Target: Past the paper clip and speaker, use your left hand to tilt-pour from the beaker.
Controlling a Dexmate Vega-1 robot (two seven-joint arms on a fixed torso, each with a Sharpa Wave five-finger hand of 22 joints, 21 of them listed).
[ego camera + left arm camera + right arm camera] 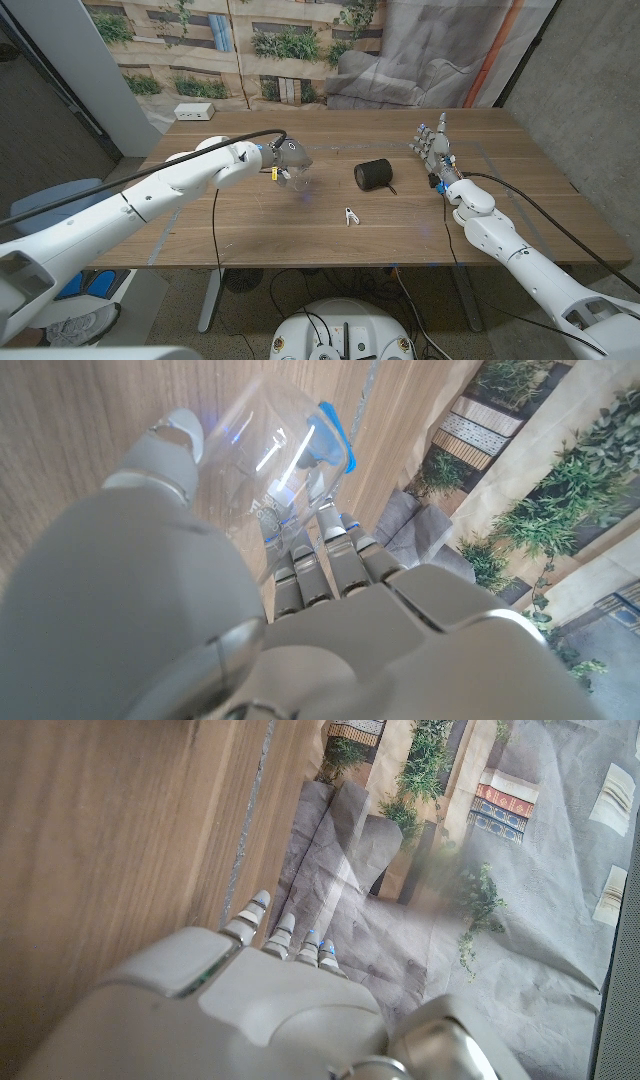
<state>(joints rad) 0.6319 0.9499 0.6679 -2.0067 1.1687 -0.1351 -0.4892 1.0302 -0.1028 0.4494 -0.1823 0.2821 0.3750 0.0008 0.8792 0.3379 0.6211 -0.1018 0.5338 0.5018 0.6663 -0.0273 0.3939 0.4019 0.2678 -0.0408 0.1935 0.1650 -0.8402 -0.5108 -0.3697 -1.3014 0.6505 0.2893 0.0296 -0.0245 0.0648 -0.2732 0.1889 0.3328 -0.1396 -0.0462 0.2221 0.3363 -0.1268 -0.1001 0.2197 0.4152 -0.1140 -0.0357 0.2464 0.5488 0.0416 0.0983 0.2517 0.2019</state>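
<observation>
Head view: one beaker (297,178) in left hand (285,155)'s grip, one speaker (373,174), one paper clip (350,215), right hand (434,145) spread, empty.

beaker (296,178): clear, blue-marked | tilted | above table, left of speaker (374,174), paper clip (350,215)

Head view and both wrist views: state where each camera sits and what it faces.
Head view: on the head, looking down at the table; both arms show, left hand holding the beaker.
Left wrist view: behind the left hand, facing the beaker.
Right wrist view: behind the right hand, facing tabletop and backdrop.
Shared: head and left wrist both show the beaker.
</observation>
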